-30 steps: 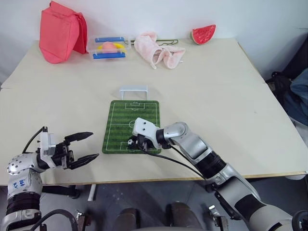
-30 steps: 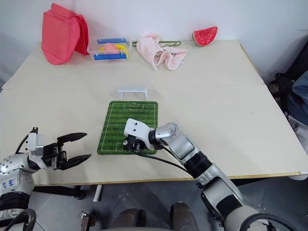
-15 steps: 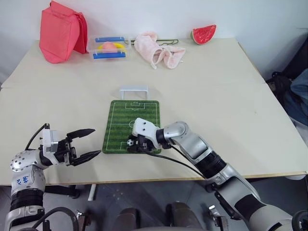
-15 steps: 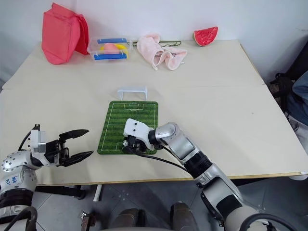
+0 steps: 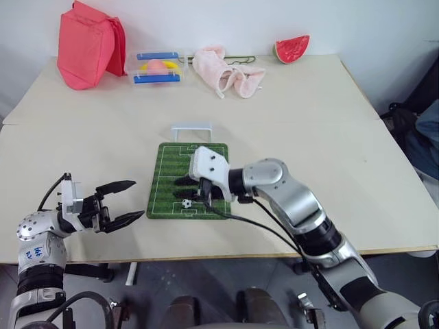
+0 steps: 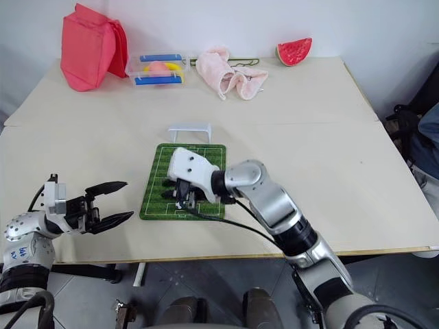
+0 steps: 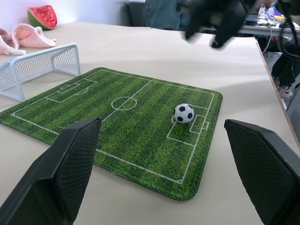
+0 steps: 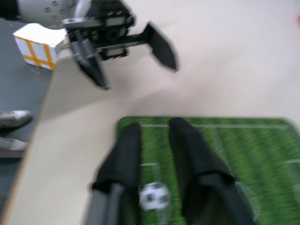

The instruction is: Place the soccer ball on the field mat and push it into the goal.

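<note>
Fingers of the right gripper [image 5: 194,190] hang nearly closed and empty above the soccer ball [image 5: 186,203], which rests free on the field mat [image 5: 175,170] near its near end. Placing looks done; pushing comes next: lower behind the ball, sweep toward the goal [image 5: 191,129] beyond the far edge. Left gripper [image 5: 122,201] hovers wide open, empty, beside the mat.

soccer ball [image 8: 154,197] on field mat [image 8: 262,145], below fingers [image 8: 124,154]
</note>
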`<act>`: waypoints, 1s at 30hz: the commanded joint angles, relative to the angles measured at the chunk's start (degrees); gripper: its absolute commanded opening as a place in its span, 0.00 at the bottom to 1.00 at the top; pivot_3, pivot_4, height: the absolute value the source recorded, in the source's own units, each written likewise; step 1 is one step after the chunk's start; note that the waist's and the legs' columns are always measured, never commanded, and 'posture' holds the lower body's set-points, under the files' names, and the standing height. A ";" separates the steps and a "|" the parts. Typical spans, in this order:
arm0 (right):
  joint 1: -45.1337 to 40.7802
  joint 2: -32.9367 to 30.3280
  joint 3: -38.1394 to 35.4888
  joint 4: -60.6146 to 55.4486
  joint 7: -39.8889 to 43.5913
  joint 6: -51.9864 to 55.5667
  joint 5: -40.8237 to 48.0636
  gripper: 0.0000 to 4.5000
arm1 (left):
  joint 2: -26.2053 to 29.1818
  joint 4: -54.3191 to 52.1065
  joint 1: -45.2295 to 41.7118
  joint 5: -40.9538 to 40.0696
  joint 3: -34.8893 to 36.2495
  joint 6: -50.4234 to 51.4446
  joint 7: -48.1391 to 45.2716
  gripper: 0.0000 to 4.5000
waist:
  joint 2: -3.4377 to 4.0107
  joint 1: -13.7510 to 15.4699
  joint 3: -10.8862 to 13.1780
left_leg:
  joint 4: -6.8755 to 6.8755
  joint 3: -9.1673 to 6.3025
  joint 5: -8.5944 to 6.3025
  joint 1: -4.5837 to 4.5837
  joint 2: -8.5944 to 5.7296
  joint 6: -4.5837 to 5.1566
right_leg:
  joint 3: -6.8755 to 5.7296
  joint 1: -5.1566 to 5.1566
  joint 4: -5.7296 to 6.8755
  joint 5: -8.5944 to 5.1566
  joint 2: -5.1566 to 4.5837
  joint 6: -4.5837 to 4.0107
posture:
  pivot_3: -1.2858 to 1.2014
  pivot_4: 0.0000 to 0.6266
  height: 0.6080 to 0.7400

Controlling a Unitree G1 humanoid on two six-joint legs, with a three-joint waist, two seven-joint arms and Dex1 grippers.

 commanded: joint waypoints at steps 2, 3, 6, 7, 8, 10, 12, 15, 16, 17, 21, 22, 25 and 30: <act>2.59 0.36 1.76 -2.07 -1.71 -0.22 0.33 0.01 | 0.94 -0.77 -0.43 -1.43 0.24 1.23 -2.86 1.00 | 0.00 -0.03 0.00 | 0.00 0.01 0.00 0.00 0.00 0.00 | 0.01 0.00 -0.01 0.00 0.00 0.00 | 0.52 0.24 1.00; 3.11 0.72 1.85 -1.94 -2.03 0.12 0.66 0.01 | 1.18 -0.71 -0.50 -1.32 0.29 1.26 -2.84 1.00 | 0.00 -0.03 0.00 | 0.01 0.01 0.00 0.00 0.00 0.00 | 0.01 0.00 -0.01 0.00 0.00 0.00 | 0.52 0.24 1.00; 4.90 1.53 3.07 -0.03 -2.43 -0.97 0.83 0.01 | 1.77 -0.69 -0.45 -1.01 0.54 0.98 -2.73 1.00 | -0.01 -0.02 0.00 | 0.02 0.01 0.00 0.00 0.00 0.00 | 0.01 0.00 -0.01 0.00 0.00 0.00 | 0.52 0.24 1.00; 5.28 1.65 3.49 0.65 -2.42 -1.51 0.67 0.01 | 1.84 -0.85 -0.29 -1.03 0.57 0.96 -2.70 1.00 | -0.01 -0.01 0.00 | 0.02 0.00 0.00 0.00 0.00 0.00 | 0.00 0.00 -0.01 0.00 0.00 0.00 | 0.52 0.24 1.00; 5.38 2.02 3.64 1.97 -2.49 -2.26 0.52 0.01 | 1.86 -1.17 0.02 -1.13 0.61 0.99 -2.63 1.00 | -0.01 -0.02 0.00 | 0.01 0.00 0.00 0.00 0.00 0.00 | 0.00 0.00 -0.01 0.00 0.00 0.00 | 0.52 0.24 1.00; 4.92 2.81 3.60 4.83 -2.64 -3.61 0.22 0.01 | 1.91 -1.73 0.57 -1.31 0.66 1.00 -2.54 1.00 | -0.01 -0.03 0.00 | 0.01 0.00 0.00 0.00 -0.01 0.00 | 0.01 0.00 -0.02 0.00 0.00 0.00 | 0.52 0.24 1.00; 4.20 3.45 3.45 8.13 -2.70 -5.20 -0.12 0.01 | 1.93 -2.21 0.98 -1.45 0.72 1.09 -2.41 1.00 | 0.00 -0.04 0.00 | 0.02 0.01 0.00 0.00 -0.02 0.00 | 0.01 0.01 -0.01 0.00 0.00 0.00 | 0.52 0.24 1.00; 2.97 3.89 2.92 13.90 -3.13 -8.81 -1.16 0.01 | 2.03 -2.52 1.25 -1.43 0.84 0.98 -2.10 1.00 | 0.00 -0.04 0.00 | 0.03 0.01 0.00 0.00 -0.01 0.00 | 0.00 0.00 -0.02 0.00 0.00 0.00 | 0.52 0.24 1.00; 2.37 4.14 2.33 15.70 -3.54 -9.80 -1.38 0.01 | 2.09 -2.43 1.21 -1.34 0.87 0.82 -2.01 1.00 | 0.00 -0.04 0.00 | 0.03 0.01 0.00 0.00 -0.02 0.00 | 0.00 0.00 -0.01 0.00 0.00 0.00 | 0.52 0.24 1.00; 1.18 4.38 1.09 18.10 -4.29 -10.95 -1.51 0.01 | 2.14 -2.31 1.04 -1.27 0.87 0.75 -1.93 1.00 | 0.00 -0.05 0.00 | 0.03 0.01 0.00 0.00 -0.02 0.00 | 0.00 0.00 -0.01 0.00 0.00 0.00 | 0.52 0.24 1.00; -4.80 4.33 -4.23 26.29 -7.23 -15.13 -1.82 0.01 | 2.23 -1.45 -0.32 -0.88 0.78 0.45 -1.48 1.00 | 0.01 -0.14 0.01 | 0.06 0.01 0.01 0.00 -0.02 -0.01 | -0.01 0.00 0.00 0.00 0.00 0.00 | 0.52 0.24 1.00; -6.13 4.19 -5.26 27.77 -7.68 -16.05 -1.89 0.01 | 2.26 -1.05 -0.70 -0.79 0.75 0.34 -1.49 1.00 | 0.01 -0.13 0.01 | 0.06 0.01 0.01 0.00 -0.01 -0.01 | -0.02 0.00 0.00 0.00 0.00 0.00 | 0.52 0.24 1.00; -12.69 3.06 -12.57 33.00 -13.68 -18.81 -1.63 0.01 | 2.19 0.22 -2.35 -0.16 0.50 -0.38 -1.05 1.00 | 0.02 -0.19 0.01 | 0.06 0.00 0.01 0.00 -0.02 -0.01 | -0.02 -0.02 0.03 0.00 0.00 0.00 | 0.52 0.24 1.00; -14.54 1.22 -19.81 27.69 -16.92 -15.66 1.33 0.01 | 1.73 2.24 -4.14 0.89 0.03 -0.52 0.12 1.00 | 0.02 -0.27 0.01 | 0.02 -0.03 0.01 0.00 -0.01 -0.02 | -0.11 -0.01 0.12 0.00 -0.01 0.00 | 0.52 0.24 1.00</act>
